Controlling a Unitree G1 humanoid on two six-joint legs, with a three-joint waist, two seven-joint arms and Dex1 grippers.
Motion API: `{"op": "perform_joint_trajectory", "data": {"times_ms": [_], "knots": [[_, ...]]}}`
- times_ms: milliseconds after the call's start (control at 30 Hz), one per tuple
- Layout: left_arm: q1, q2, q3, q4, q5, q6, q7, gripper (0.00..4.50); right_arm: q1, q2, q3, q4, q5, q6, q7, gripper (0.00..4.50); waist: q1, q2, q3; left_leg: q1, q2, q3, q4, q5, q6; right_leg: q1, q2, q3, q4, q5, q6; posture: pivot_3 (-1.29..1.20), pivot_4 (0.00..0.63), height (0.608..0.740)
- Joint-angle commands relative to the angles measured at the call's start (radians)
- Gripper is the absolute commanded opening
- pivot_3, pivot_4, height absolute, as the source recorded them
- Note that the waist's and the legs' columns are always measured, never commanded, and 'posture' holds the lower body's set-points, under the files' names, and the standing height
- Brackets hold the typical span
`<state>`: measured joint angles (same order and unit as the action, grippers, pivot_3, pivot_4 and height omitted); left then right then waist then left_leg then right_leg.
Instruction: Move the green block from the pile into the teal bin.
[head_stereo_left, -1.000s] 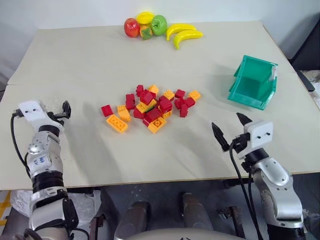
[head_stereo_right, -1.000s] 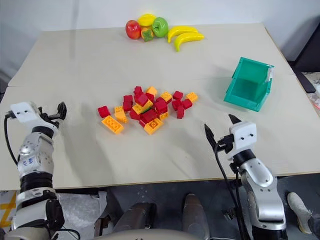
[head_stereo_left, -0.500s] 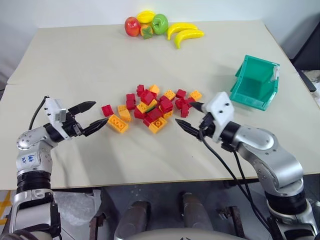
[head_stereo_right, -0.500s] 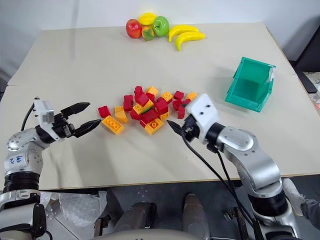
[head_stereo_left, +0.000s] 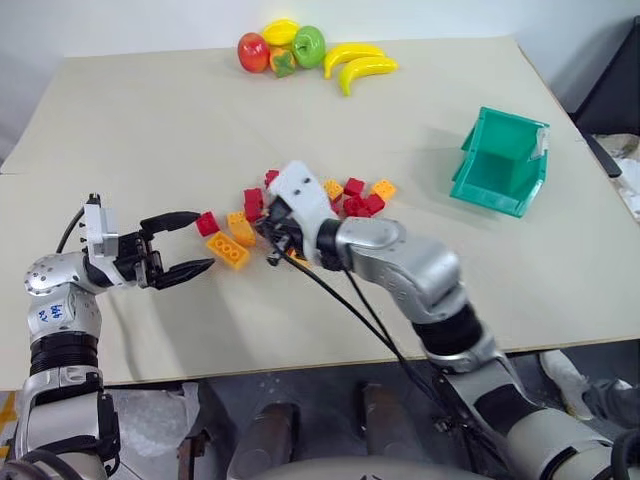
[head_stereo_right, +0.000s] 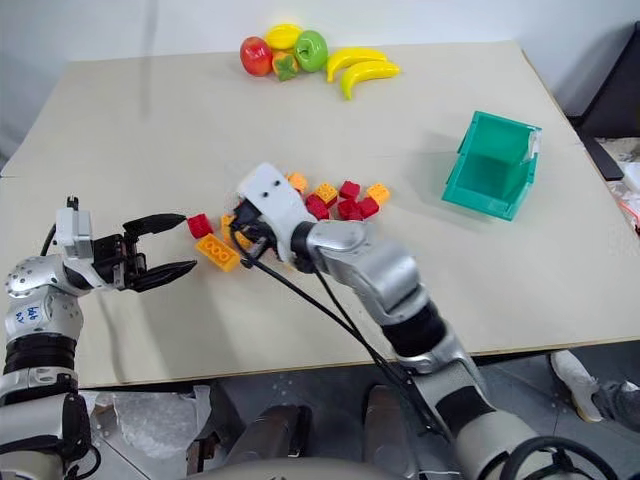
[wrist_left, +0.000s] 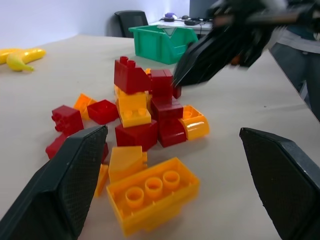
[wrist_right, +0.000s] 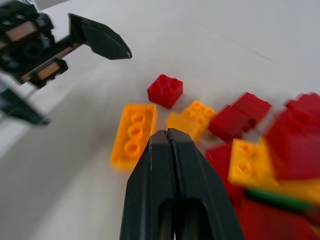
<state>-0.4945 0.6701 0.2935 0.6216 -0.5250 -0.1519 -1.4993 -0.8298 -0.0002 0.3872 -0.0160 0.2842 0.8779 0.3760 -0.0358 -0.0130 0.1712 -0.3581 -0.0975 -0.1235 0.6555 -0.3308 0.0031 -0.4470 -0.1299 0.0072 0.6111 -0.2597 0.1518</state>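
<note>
The pile (head_stereo_left: 345, 197) of red and orange bricks lies mid-table. Of the green block (wrist_right: 272, 198) I see just a thin green edge, wedged low among red and orange bricks in the right wrist view. My right gripper (wrist_right: 168, 133) hovers over the pile's left part, shut with nothing between its fingers; its white wrist housing (head_stereo_left: 298, 190) covers several bricks. My left gripper (head_stereo_left: 196, 243) stands open just left of the pile, pointing at a long orange brick (head_stereo_left: 228, 251). The teal bin (head_stereo_left: 501, 163) sits at the right, upright with its opening facing up.
Plastic fruit (head_stereo_left: 300, 50), an apple, a green apple and bananas, lies at the table's far edge. A lone red brick (head_stereo_left: 208, 222) lies beside the long orange one. Bare tabletop (head_stereo_left: 420, 150) separates the pile from the bin.
My right arm has swung left from the table's right side onto the pile, and its fingers have shut. My left gripper turned toward the pile and moved closer to it.
</note>
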Motion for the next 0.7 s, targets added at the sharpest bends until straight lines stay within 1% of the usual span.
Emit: {"op": "perform_joint_trajectory", "data": {"times_ms": [33,167,233,333,367,533,600,700], "knots": [[0.002,0.008,0.021,-0.03,-0.011,-0.012,0.005,4.5,-0.048,0.057,-0.018,0.144,-0.058,-0.13,-0.028,0.03,-0.002,0.0,0.0,0.0,0.0,0.0,0.0,0.0,0.0,0.0,0.0,-0.001,0.0,0.0,0.0,0.0,0.15,0.74],[0.006,0.0,0.026,-0.047,-0.012,-0.011,0.031,4.5,-0.107,0.107,-0.058,0.382,-0.122,-0.257,-0.078,0.03,-0.015,0.0,0.0,0.0,0.0,0.0,0.0,0.0,0.0,0.0,0.0,-0.001,0.001,0.0,-0.001,0.0,0.15,0.74],[0.007,-0.003,0.026,-0.055,-0.012,-0.012,0.044,4.5,-0.133,0.109,-0.084,0.48,-0.159,-0.307,-0.122,0.03,-0.019,0.0,0.0,0.0,0.0,-0.001,0.0,0.0,0.0,0.0,0.0,-0.001,0.001,0.0,-0.001,0.0,0.15,0.74],[0.01,-0.007,0.026,-0.063,-0.012,-0.013,0.059,4.5,-0.149,0.088,-0.12,0.543,-0.197,-0.354,-0.169,0.03,-0.023,0.0,0.0,0.0,0.0,-0.001,0.001,0.0,0.0,0.0,0.0,-0.002,0.001,0.001,-0.001,0.0,0.15,0.74],[0.01,-0.008,0.026,-0.064,-0.011,-0.013,0.063,4.5,-0.147,0.077,-0.128,0.538,-0.206,-0.359,-0.171,0.03,-0.023,0.001,0.0,0.0,0.0,-0.001,0.001,0.0,0.0,0.0,0.0,-0.002,0.001,0.001,-0.001,0.0,0.15,0.74],[0.011,-0.014,0.023,-0.067,-0.01,-0.016,0.078,4.5,-0.093,0.004,-0.155,0.392,-0.245,-0.306,-0.175,0.03,-0.023,0.001,0.0,0.0,0.0,-0.001,0.001,0.0,-0.001,0.0,0.0,-0.002,0.001,0.0,-0.001,0.0,0.15,0.74],[0.009,-0.02,0.021,-0.069,-0.01,-0.016,0.083,4.5,-0.064,-0.028,-0.177,0.304,-0.241,-0.246,-0.169,0.03,-0.022,0.001,0.0,0.0,0.0,-0.001,0.001,0.0,-0.001,0.0,0.0,-0.002,0.001,0.0,-0.001,0.0,0.15,0.74],[-0.003,-0.029,0.014,-0.062,-0.004,-0.018,0.091,4.5,-0.007,-0.111,-0.183,0.14,-0.23,-0.171,-0.11,0.03,-0.02,0.001,0.001,0.0,0.0,-0.001,0.001,0.0,-0.001,0.0,0.0,-0.002,0.001,0.0,-0.001,0.0,0.15,0.74]]}}
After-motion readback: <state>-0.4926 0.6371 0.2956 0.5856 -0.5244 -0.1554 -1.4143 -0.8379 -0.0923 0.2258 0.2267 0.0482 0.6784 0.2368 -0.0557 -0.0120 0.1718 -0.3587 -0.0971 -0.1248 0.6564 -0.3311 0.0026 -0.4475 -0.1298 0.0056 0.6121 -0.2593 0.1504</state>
